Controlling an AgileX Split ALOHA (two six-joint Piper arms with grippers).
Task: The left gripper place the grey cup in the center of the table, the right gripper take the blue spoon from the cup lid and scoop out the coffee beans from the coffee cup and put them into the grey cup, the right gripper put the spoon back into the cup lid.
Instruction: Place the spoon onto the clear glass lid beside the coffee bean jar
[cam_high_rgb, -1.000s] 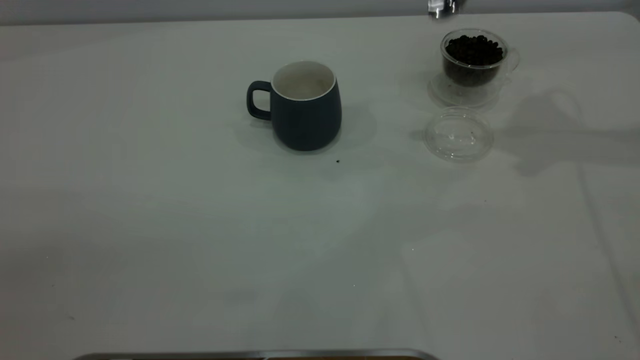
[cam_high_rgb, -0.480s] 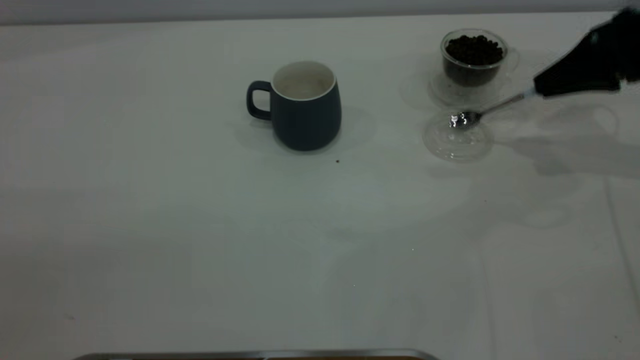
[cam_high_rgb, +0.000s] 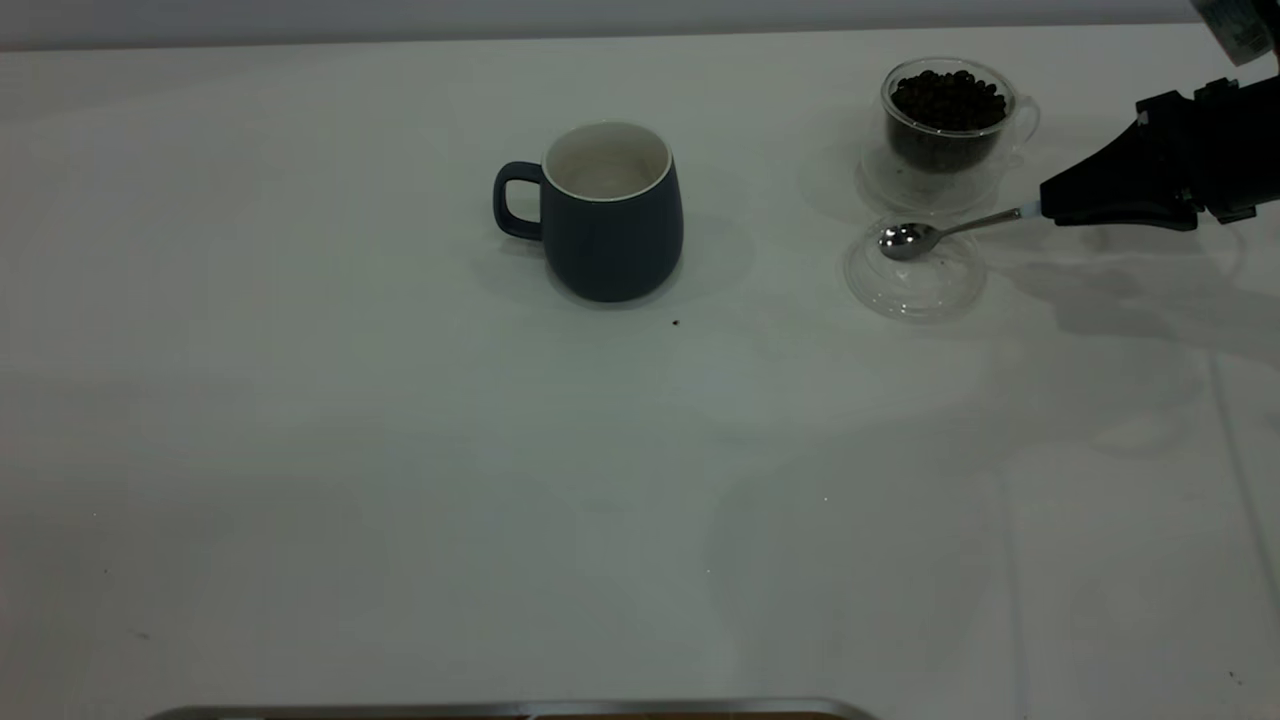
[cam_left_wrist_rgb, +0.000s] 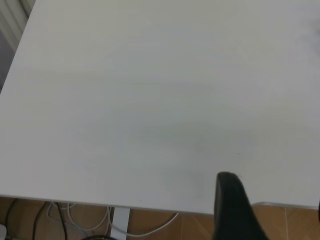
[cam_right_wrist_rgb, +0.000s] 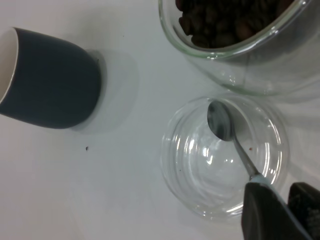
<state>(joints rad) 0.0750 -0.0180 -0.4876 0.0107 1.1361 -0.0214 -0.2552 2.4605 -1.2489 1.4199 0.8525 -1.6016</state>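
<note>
The right gripper (cam_high_rgb: 1045, 212) sits at the table's right side, fingers clamped on the handle of the spoon (cam_high_rgb: 935, 233). The spoon bowl hangs over the cup lid (cam_high_rgb: 915, 280), just beside the coffee cup (cam_high_rgb: 948, 125).

Step in hand, by judgement: spoon return to lid. Recommended procedure:
- Lower until the bowl rests inside the lid rim; keep the handle clear of the coffee cup wall.
- Release only once the bowl is supported; else the spoon may tip out and roll.
- Retract away from the glass.

The grey cup (cam_high_rgb: 610, 210) stands near table center, upright, handle facing left.

Left gripper (cam_left_wrist_rgb: 235, 210): parked off the table edge; fingers open.

Qty: 1 spoon, 1 lid, 1 coffee cup w/ beans, 1 grey cup, 1 stray bean (cam_high_rgb: 676, 323) just in front of the grey cup.
</note>
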